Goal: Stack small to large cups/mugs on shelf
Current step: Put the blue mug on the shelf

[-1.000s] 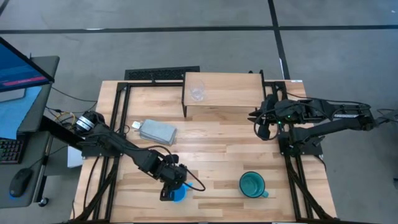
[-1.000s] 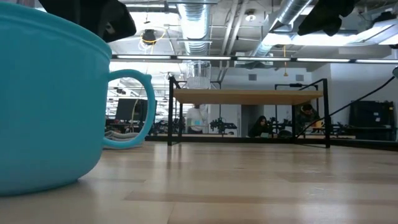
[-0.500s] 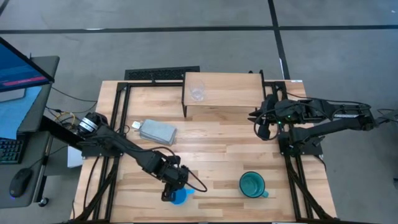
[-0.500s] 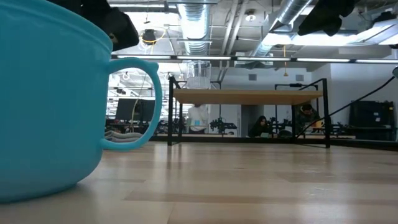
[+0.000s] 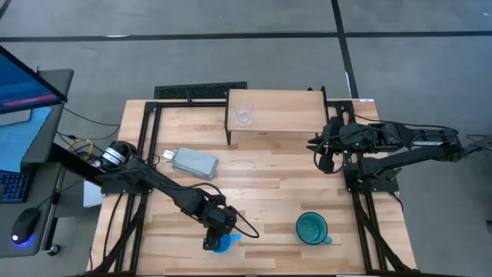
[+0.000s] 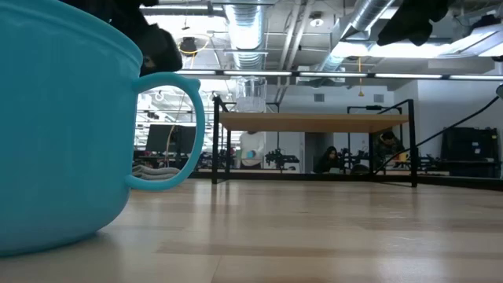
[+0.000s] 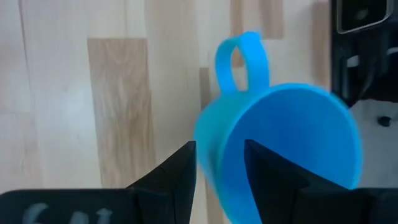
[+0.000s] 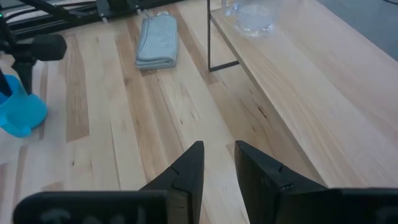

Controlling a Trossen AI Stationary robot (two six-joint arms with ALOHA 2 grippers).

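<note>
The left gripper (image 5: 216, 239) straddles the rim of the bright blue handled mug (image 7: 273, 149), one finger inside and one outside, near the plank tabletop's (image 5: 261, 181) front edge. The mug stands upright. To its side stands the larger teal-green handled mug (image 5: 312, 228), with bare planks between. The flat grey rectangular cloth (image 5: 194, 163) lies further back. The tiny clear glass cup (image 5: 244, 114) stands on the raised light-wood shelf (image 5: 288, 115). The right gripper (image 5: 323, 154) hovers just beside the shelf's end, fingers slightly apart and empty.
</note>
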